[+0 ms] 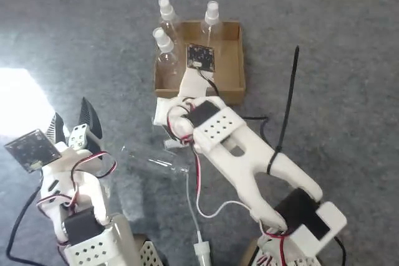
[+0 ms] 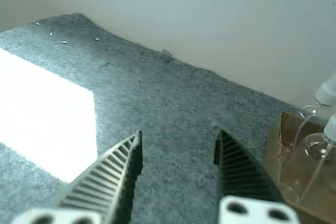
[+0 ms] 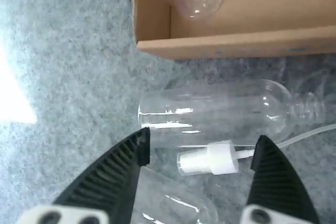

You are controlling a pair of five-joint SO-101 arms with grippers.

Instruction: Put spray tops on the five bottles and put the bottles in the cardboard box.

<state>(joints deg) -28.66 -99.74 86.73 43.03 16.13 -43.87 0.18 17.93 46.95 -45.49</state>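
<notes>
Bottles first: 3 capped bottles (image 1: 163, 45) stand upright at the left and far sides of the box (image 1: 232, 70), so we judge that 3 of the 5 are done. A bare bottle (image 3: 215, 111) lies on its side just in front of the box wall, its open neck pointing along that wall. A spray top (image 3: 207, 159) lies beside it, touching or nearly so, with its tube (image 3: 310, 132) trailing off past the neck. We take it the top sits there because it belongs on this bottle next.

A second bare bottle (image 1: 149, 160) lies on the table (image 1: 349, 91) nearer the arms. What looks like a second top (image 1: 202, 255) rests at the near edge, its tube reaching up to that bottle's neck.

The right gripper (image 3: 203, 139) hangs over the first bottle and its top with fingers spread wide, one on each side of the top and holding nothing. That pose suits picking up the top, in our view. The bottle is round and clear, so it may roll if nudged.

The left gripper (image 2: 178, 137) sits to the left, well apart from the box, fingers also apart and empty. We judge it is idle for now.
</notes>
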